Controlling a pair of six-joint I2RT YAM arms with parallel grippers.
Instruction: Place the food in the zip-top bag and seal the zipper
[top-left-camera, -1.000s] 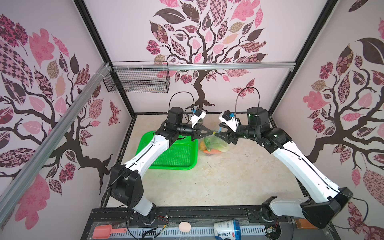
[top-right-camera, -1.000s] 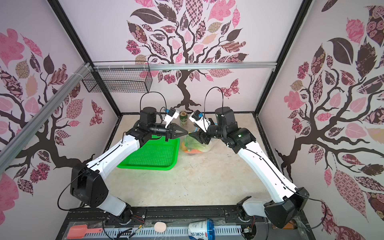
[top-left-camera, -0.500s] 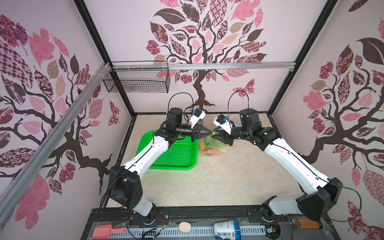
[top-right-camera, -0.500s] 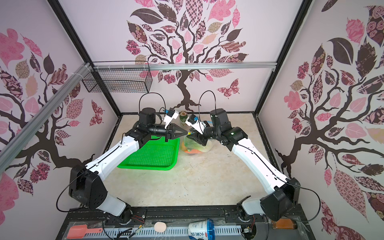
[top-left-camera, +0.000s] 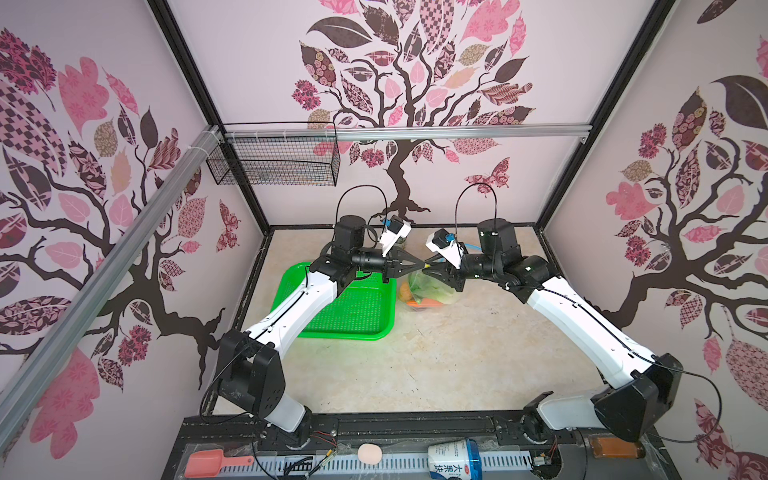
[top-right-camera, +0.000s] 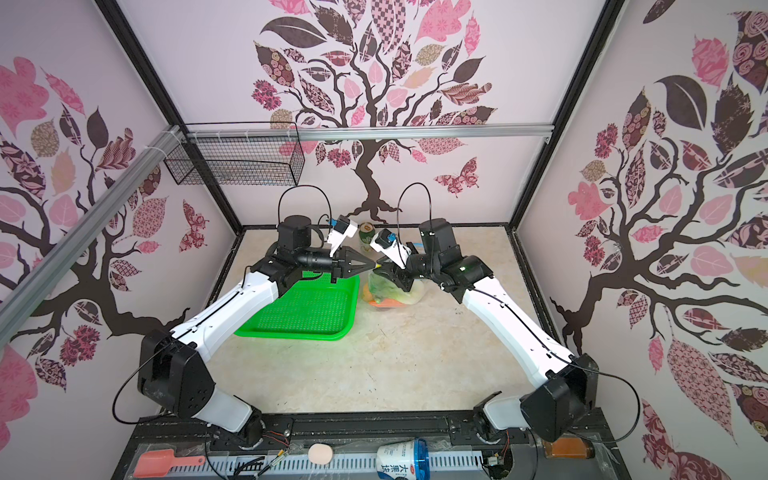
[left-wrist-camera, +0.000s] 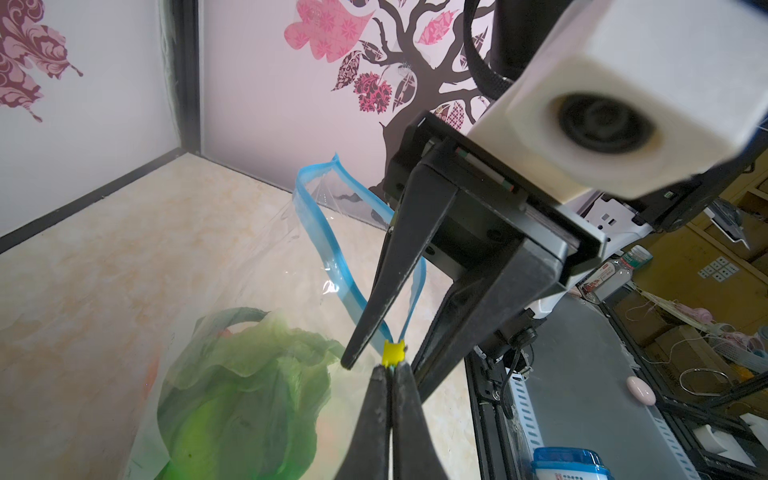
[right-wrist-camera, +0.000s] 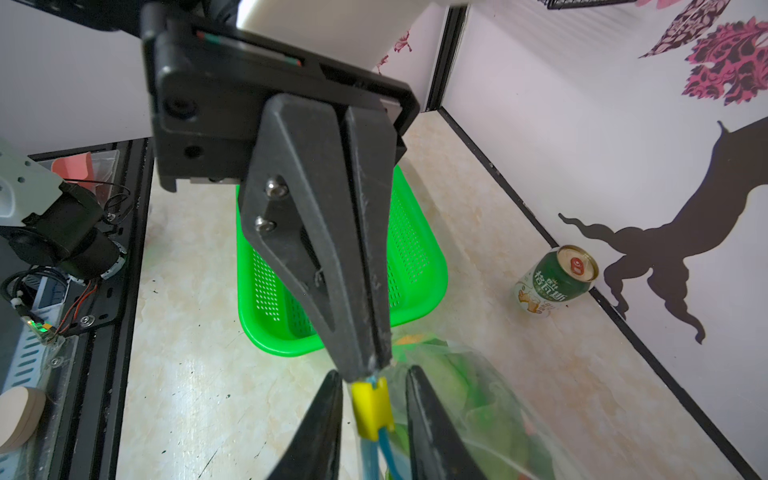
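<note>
While I am clenching the left claw (left-wrist-camera: 390, 374) on the light-blue zipper strip (left-wrist-camera: 328, 237) of the clear crinkly plastic bag (top-right-camera: 411, 296), the right claw (right-wrist-camera: 373, 374) is straddling its yellow slider tab (right-wrist-camera: 372, 409), released; green cabbage (left-wrist-camera: 249, 395) is lying bagged on the counter (top-left-camera: 436, 361)

left tool (top-right-camera: 372, 264) tip meets right tool (top-right-camera: 379, 268) | zip-top bag (top-right-camera: 412, 292) beside green basket (top-right-camera: 307, 309)

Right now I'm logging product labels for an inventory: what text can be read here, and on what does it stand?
"格瓦斯" (middle character faint): green drink can.
"大果", third character unclear: blue-lidded white cup.
The smaller print on both is too small to read.
</note>
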